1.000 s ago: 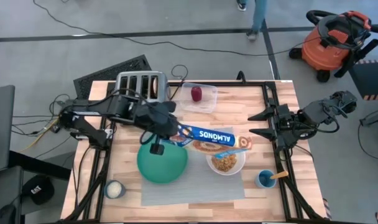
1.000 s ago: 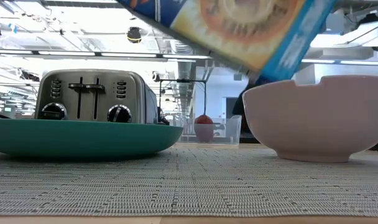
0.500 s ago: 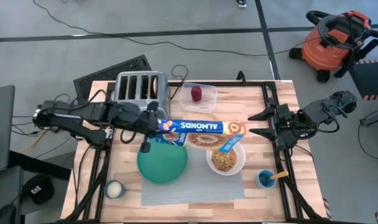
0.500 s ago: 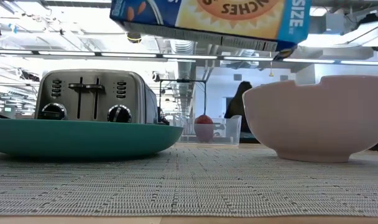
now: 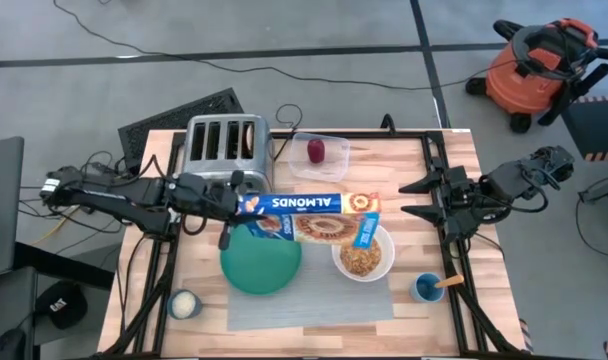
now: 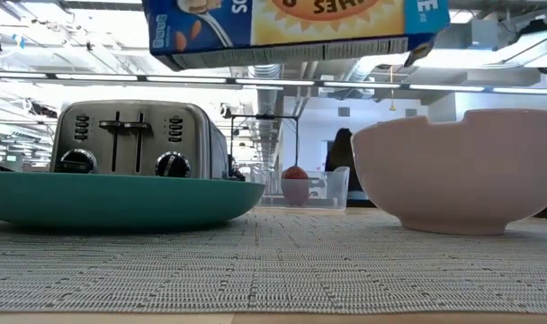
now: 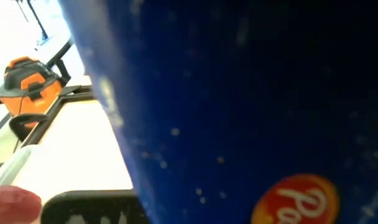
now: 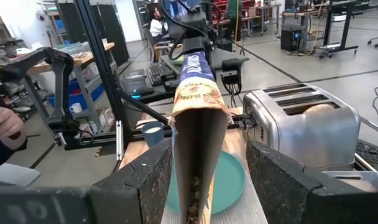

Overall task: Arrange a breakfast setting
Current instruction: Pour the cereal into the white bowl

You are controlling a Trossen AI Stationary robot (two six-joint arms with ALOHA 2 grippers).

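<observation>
A blue cereal box [image 5: 309, 205] hangs level above the teal-green plate [image 5: 261, 262] and the white bowl [image 5: 363, 257] of cereal. Both dishes rest on the grey placemat [image 5: 314, 300]. My left gripper [image 5: 236, 203] is shut on the box's left end. The box's open end [image 8: 198, 143] faces the table's right side. My right gripper [image 5: 404, 198] waits open at the right edge, touching nothing. The tan bread [image 5: 247, 138] sticks out of a toaster slot. The dark-red fruit [image 5: 315, 150] lies in a clear container. The wooden spoon [image 5: 446, 282] stands in a small blue cup. My left gripper holds the cereal box by its closed left end [image 5: 248, 204], coming level from the table's left side along the box's length. The box is lifted clear and lies level, its open end over the bowl. In the left wrist view the box [image 7: 251, 112] hides the fingers.
The chrome toaster [image 5: 227, 140] stands at the far left of the table. A small blue-grey cup [image 5: 185, 304] sits near the front left corner. An orange shop vacuum [image 5: 532, 60] stands on the floor beyond the table's right side. Black frame rails run along both sides.
My left gripper has drawn back toward the table's left edge and tipped up toward level. The cereal box, which slanted with its open end down over the bowl, has swung level and shifted left with the gripper.
</observation>
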